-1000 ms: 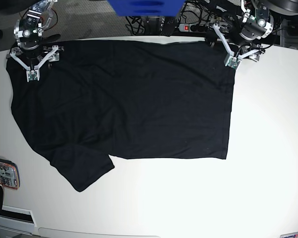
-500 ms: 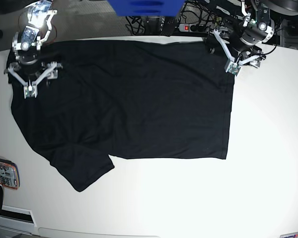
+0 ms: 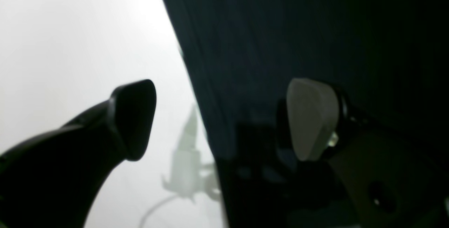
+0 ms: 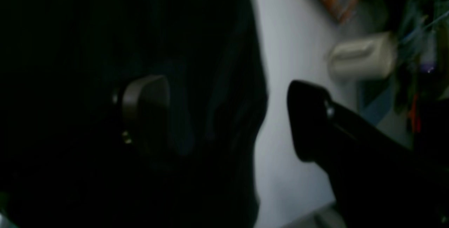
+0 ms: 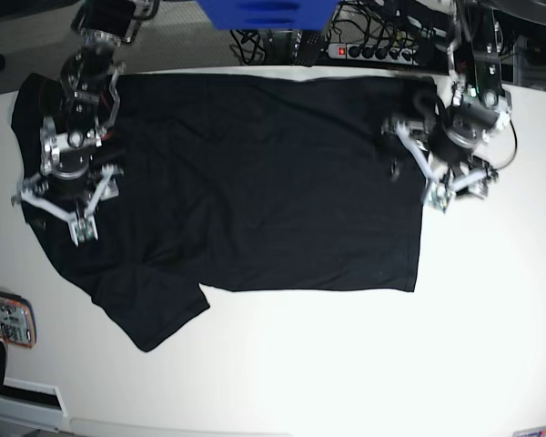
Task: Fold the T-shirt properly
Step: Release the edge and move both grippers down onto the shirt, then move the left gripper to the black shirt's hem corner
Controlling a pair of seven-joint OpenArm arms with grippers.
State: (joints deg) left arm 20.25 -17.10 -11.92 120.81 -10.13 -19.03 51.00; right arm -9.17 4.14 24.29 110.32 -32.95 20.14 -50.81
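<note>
The black T-shirt [image 5: 255, 182] lies spread flat on the white table [image 5: 346, 364], with one sleeve pointing to the near left. In the left wrist view my left gripper [image 3: 222, 87] is open across the T-shirt's [image 3: 315, 28] side edge, the grey pad over cloth and the black finger over bare table. Its arm [image 5: 460, 127] stands at the shirt's right edge. My right gripper [image 4: 226, 87] is open too, straddling the opposite edge of the T-shirt [image 4: 105, 28]. That arm [image 5: 70, 150] stands over the shirt's left side. Neither gripper holds anything.
An orange-edged device [image 5: 5, 319] lies at the table's left edge. Behind the far edge are a blue box [image 5: 264, 14] and a power strip with cables [image 5: 364, 50]. Bare table lies in front of and to the right of the shirt.
Both arms have moved from the shirt's far corners toward the near side along its side edges. Both grippers stay open. The shirt has not shifted.
</note>
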